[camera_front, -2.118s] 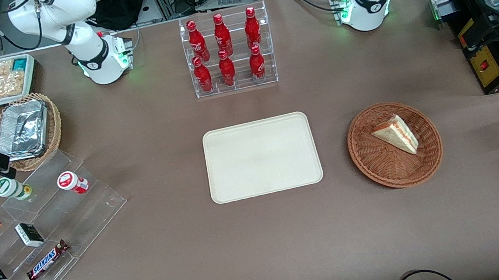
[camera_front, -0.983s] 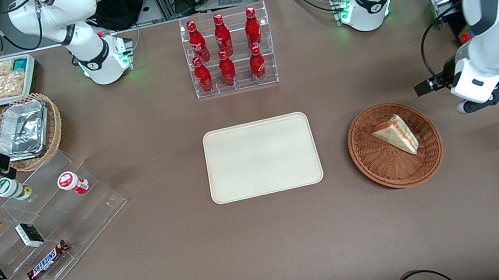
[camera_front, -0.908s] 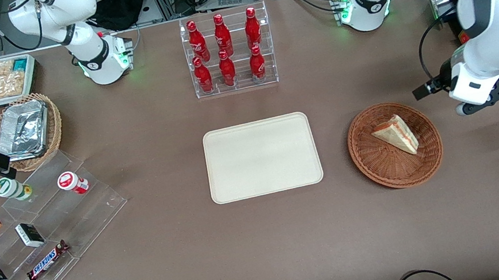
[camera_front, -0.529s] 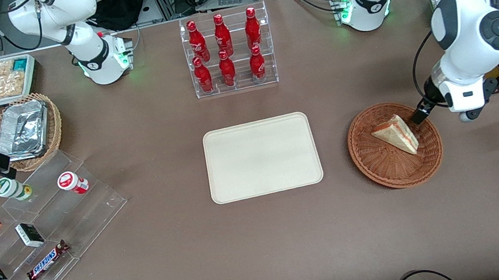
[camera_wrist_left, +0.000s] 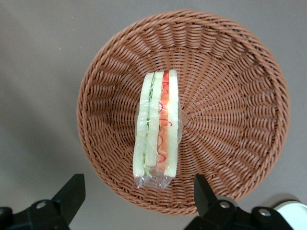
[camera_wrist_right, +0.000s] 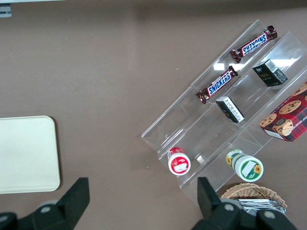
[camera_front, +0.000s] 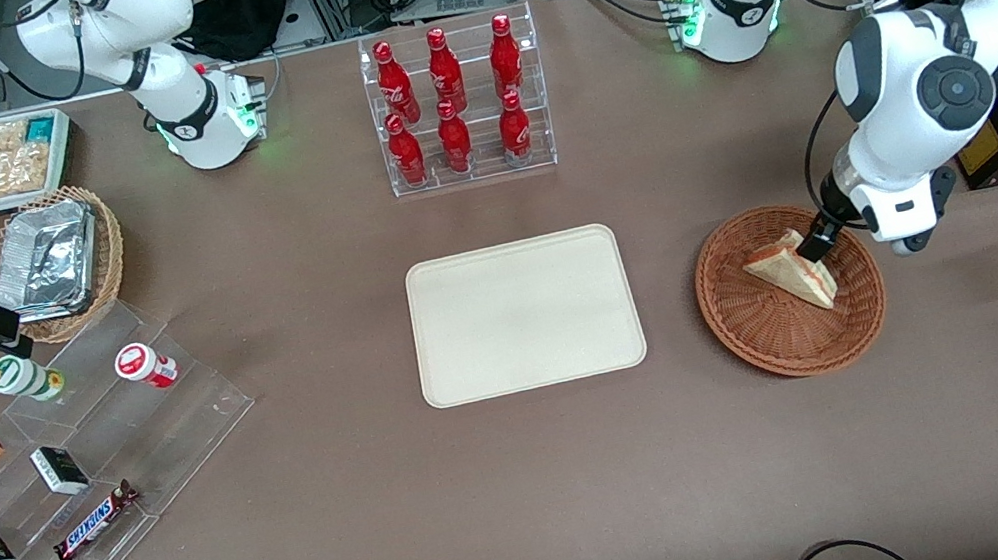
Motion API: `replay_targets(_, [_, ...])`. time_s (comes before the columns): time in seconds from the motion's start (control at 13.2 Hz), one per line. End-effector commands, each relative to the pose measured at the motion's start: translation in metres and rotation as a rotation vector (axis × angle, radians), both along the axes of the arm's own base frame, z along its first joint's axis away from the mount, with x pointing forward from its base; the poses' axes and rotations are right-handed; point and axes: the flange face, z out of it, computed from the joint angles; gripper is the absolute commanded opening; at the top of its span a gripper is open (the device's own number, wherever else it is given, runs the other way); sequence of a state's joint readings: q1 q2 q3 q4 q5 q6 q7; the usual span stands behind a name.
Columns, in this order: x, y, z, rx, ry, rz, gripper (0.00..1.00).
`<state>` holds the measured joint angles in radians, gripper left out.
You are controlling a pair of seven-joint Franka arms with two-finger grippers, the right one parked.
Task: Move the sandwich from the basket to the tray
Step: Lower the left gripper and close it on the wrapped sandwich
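Gripper (camera_wrist_left: 136,194) spread above sandwich (camera_wrist_left: 157,128) in basket (camera_wrist_left: 230,96).

Camera setup — three views.
Front looks down on worktop (camera_front: 394,500); left wrist, close above basket (camera_wrist_left: 230,72) — shared; end effector (camera_wrist_left: 136,201) spread.

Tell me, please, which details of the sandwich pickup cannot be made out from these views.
- Front view: the gripper above the basket is mostly covered by the left arm's wrist; only one dark finger shows.
- Front view: that finger covers the sandwich corner, so contact cannot be judged.
- Left wrist view: the picture's edge cuts off the fingers, open on either side of the sandwich.
- Tray: nothing hidden.
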<state>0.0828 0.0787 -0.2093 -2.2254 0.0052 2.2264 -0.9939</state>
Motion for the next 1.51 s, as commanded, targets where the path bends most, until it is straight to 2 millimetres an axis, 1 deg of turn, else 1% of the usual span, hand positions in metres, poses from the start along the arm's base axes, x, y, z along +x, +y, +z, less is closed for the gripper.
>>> replay_targets(0.0, [0.005,-0.004,-0.015,0.004,-0.023,0.043,1.0])
replay_targets(0.15, [0.007,-0.009,-0.026,-0.004,-0.031,0.039,1.0])
replay_targets(0.23, [0.007,-0.015,-0.028,-0.007,-0.031,0.032,1.0])
replay_targets(0.3, [0.007,-0.017,-0.029,-0.009,-0.032,0.034,1.0])
replay_targets(0.83, [0.008,-0.016,-0.056,-0.017,-0.007,0.038,1.0])
replay_targets(0.98, [0.009,-0.016,-0.069,-0.023,0.001,0.039,1.0])
replay_targets(1.21, [0.009,-0.016,-0.075,-0.023,0.01,0.036,1.0])
replay_targets(1.29, [0.009,-0.015,-0.076,-0.023,0.011,0.036,0.85])
replay_targets(1.36, [0.011,-0.013,-0.074,-0.023,0.008,0.035,0.55])
replay_targets(1.44, [0.01,-0.013,-0.076,-0.023,0.013,0.032,0.34])
